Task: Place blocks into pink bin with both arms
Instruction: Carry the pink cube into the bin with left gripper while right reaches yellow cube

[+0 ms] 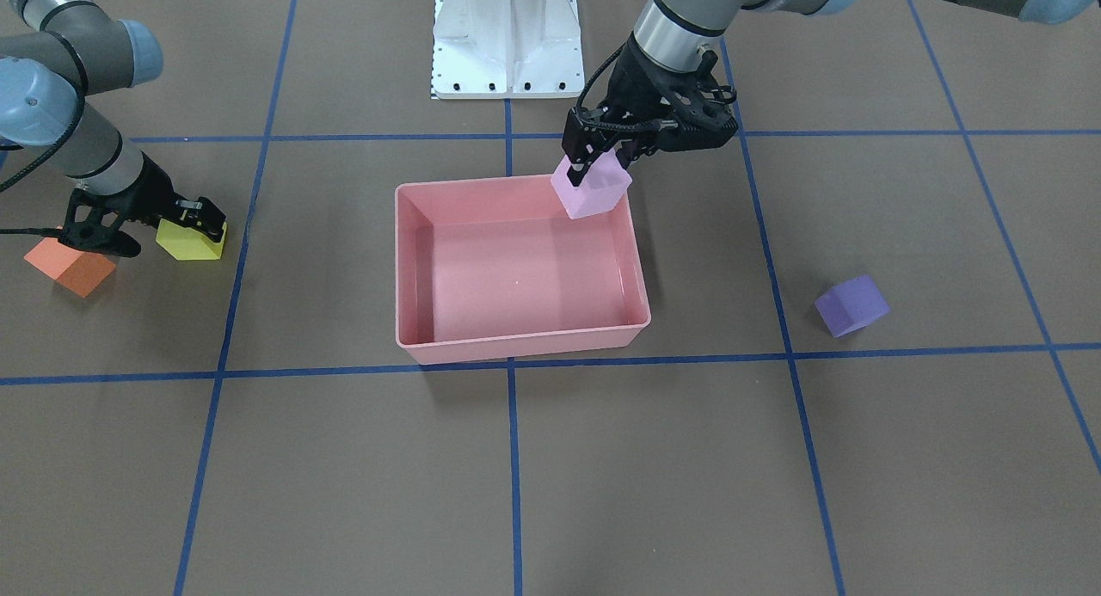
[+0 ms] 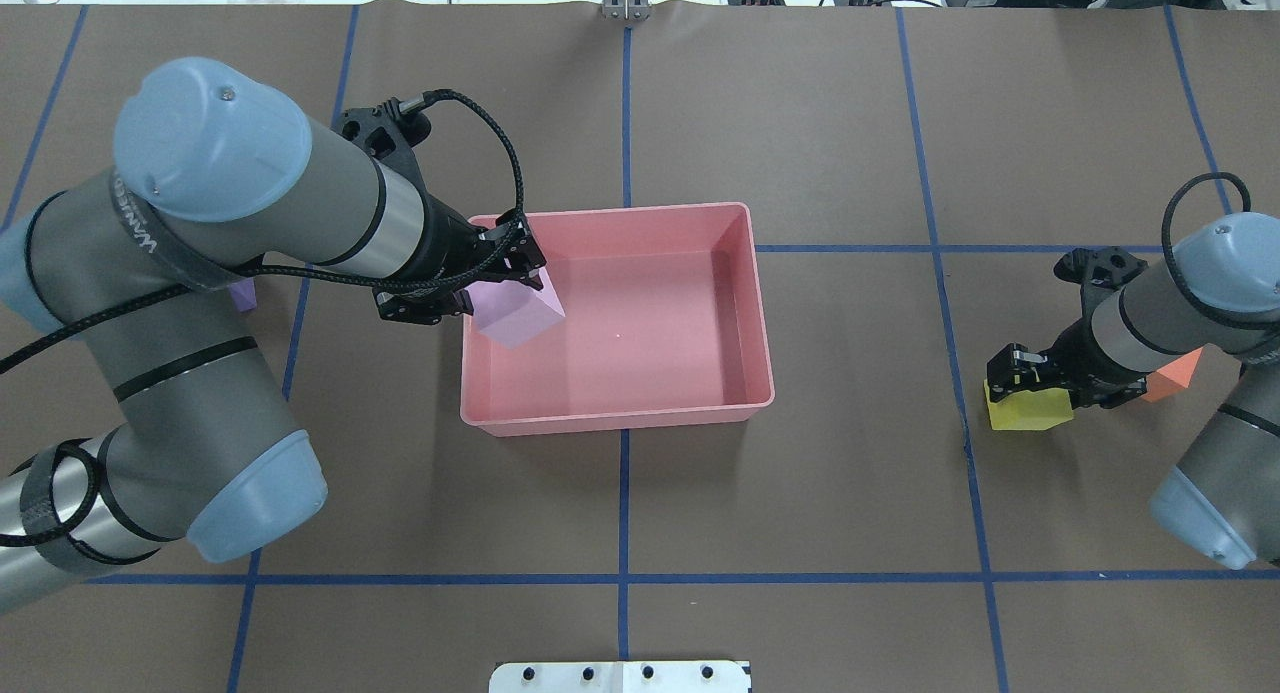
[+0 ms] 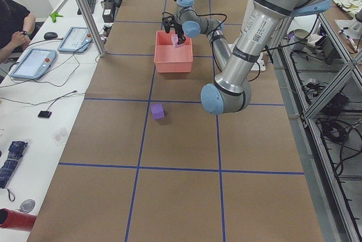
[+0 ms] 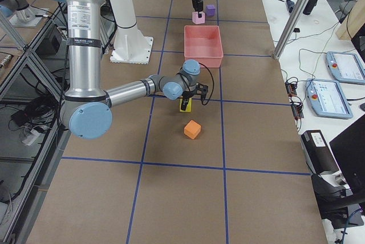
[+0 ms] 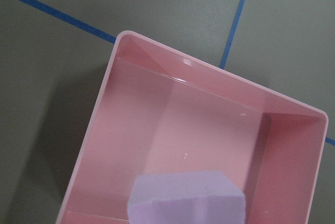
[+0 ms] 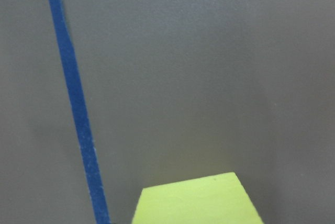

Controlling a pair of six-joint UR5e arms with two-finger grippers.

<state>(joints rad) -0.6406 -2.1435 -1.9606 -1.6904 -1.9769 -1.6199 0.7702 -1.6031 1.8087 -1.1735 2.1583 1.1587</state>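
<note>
My left gripper (image 1: 595, 169) is shut on the light pink block (image 1: 592, 188) and holds it in the air over a corner of the pink bin (image 1: 516, 342); nothing lies in the bin. The left wrist view shows this block (image 5: 188, 198) above the bin floor (image 5: 172, 130). At the table's other end, my right gripper (image 2: 1030, 381) is down at table height, closing around the yellow block (image 2: 1025, 410). The orange block (image 1: 70, 267) lies just beside it. The purple block (image 1: 850, 305) lies alone on the table on my left arm's side.
The white pedestal (image 1: 507, 37) stands behind the bin at the robot's base. Blue tape lines (image 1: 513, 458) grid the brown table. In the exterior left view a person (image 3: 14, 21) sits at a side desk with tablets (image 3: 34, 63).
</note>
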